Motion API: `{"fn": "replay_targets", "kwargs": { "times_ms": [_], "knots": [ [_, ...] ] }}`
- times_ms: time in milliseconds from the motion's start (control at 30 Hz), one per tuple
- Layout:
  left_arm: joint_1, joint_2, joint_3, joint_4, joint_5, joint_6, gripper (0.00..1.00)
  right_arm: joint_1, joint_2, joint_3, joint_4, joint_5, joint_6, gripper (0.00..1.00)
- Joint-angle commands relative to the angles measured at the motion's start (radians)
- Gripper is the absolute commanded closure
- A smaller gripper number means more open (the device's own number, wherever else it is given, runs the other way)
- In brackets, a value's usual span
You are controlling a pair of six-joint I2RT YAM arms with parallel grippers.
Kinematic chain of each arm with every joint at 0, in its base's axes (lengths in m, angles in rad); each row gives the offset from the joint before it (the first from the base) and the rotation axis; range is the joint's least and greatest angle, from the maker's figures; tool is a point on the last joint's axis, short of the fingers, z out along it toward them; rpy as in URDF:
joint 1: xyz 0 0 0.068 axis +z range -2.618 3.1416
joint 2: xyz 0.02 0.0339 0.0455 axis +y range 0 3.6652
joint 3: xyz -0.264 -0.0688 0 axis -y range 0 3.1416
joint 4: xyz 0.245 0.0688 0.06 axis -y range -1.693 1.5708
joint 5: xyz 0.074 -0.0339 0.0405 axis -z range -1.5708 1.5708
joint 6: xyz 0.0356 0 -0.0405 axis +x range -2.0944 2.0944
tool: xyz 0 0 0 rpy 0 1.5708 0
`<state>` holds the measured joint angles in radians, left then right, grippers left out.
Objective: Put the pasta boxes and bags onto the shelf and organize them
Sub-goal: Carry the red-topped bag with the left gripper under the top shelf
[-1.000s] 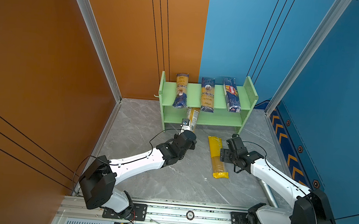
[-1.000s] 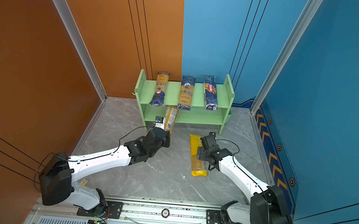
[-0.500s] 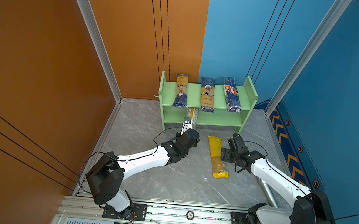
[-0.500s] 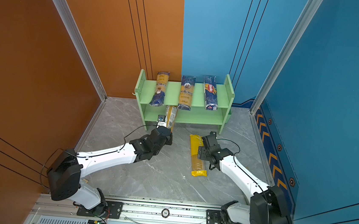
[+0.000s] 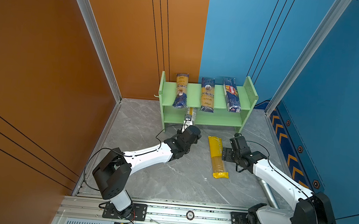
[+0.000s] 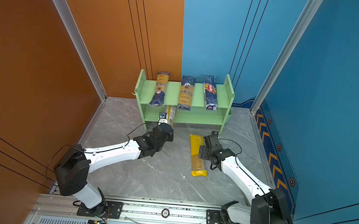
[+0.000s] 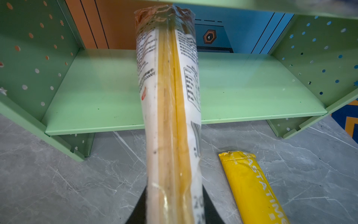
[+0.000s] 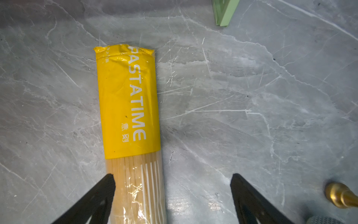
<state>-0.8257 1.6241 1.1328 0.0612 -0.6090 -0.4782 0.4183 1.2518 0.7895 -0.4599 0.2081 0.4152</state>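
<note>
Two glossy white tubular arm links [image 5: 148, 154], bulky matte black joint housings [image 5: 110, 177], thin black looping cables [image 5: 85, 170], black bolted base plates [image 5: 138, 211] on silver aluminium rail [image 5: 209, 215].

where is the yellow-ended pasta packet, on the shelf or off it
Off it: the yellow-ended packet lies flat on the grey floor in front of the shelf, clear of both tiers.

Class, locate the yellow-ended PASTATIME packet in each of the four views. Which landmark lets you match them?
In a top view: yellow-ended packet on the floor, right of centre, before the shelf.
In a top view: near centre, same floor spot.
Left wrist: picture's lower right corner.
Right wrist: left of the picture's centre, filling much of it.
Shared landmark: the green shelf.
</note>
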Motion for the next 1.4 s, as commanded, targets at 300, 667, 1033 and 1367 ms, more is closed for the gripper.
{"fn": "replay_targets", "kwargs": {
  "times_ms": [300, 667, 1033, 1367],
  "knots": [
    [0.020, 0.048, 0.117, 0.190, -0.080, 0.035, 1.00, -0.009, -0.020, -0.019, 0.006, -0.017, -0.022, 0.09],
    [0.047, 0.098, 0.164, 0.197, -0.077, 0.039, 1.00, -0.018, -0.011, -0.021, 0.012, -0.022, -0.026, 0.09],
    [0.065, 0.135, 0.205, 0.203, -0.072, 0.054, 1.00, -0.027, -0.002, -0.019, 0.016, -0.026, -0.030, 0.09],
    [0.076, 0.154, 0.217, 0.231, -0.074, 0.072, 1.00, -0.035, 0.013, -0.013, 0.016, -0.032, -0.035, 0.09]
  ]
}}
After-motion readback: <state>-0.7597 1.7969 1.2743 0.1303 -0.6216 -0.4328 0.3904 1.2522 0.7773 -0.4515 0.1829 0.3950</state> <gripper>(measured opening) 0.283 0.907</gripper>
